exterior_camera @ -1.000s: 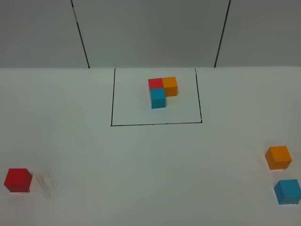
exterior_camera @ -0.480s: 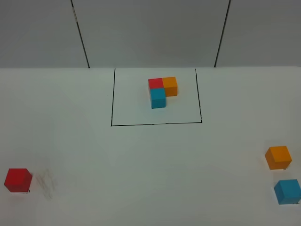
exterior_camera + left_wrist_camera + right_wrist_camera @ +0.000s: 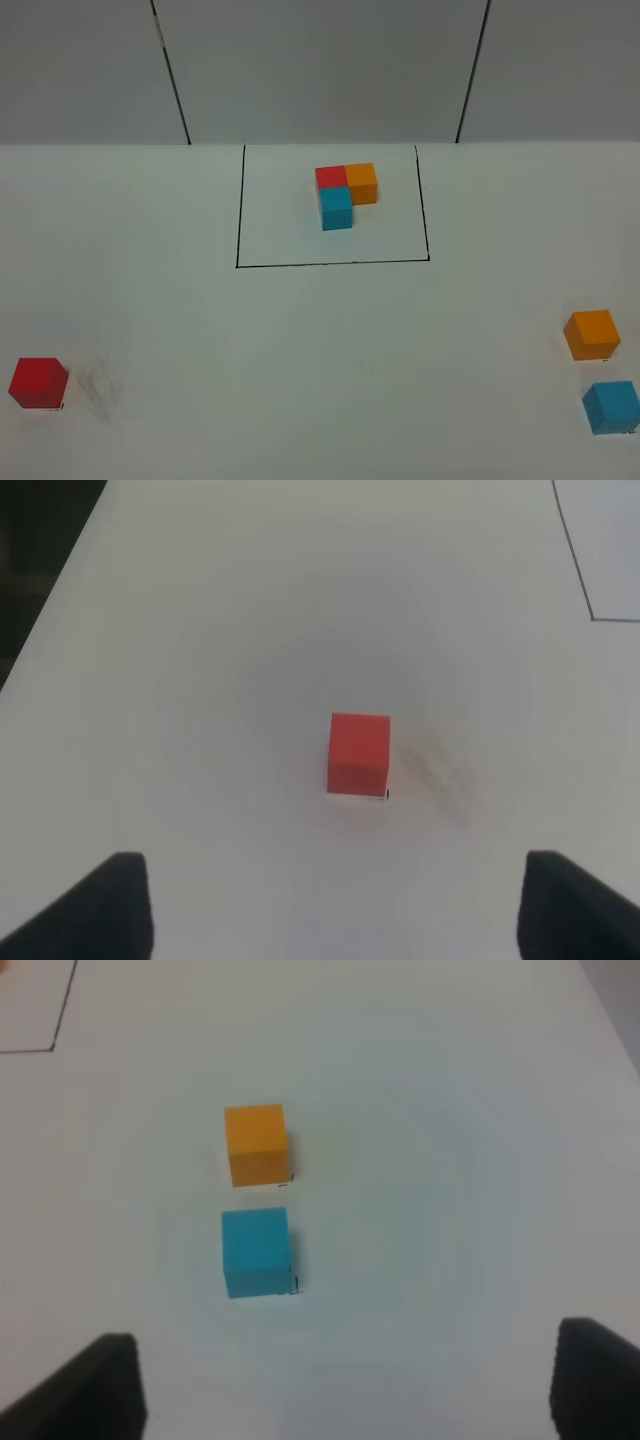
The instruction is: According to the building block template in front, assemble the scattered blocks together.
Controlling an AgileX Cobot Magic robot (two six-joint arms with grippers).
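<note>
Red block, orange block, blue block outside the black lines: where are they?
red block (image 3: 358,752), left wrist view, middle of the cube.
orange block (image 3: 256,1145), right wrist view, middle of the cube.
blue block (image 3: 257,1252), right wrist view, middle of the cube.

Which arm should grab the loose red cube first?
Left. The red cube lies just ahead of the open left gripper, centred on it. The right gripper hangs over the orange cube and blue cube on the opposite side.
</note>
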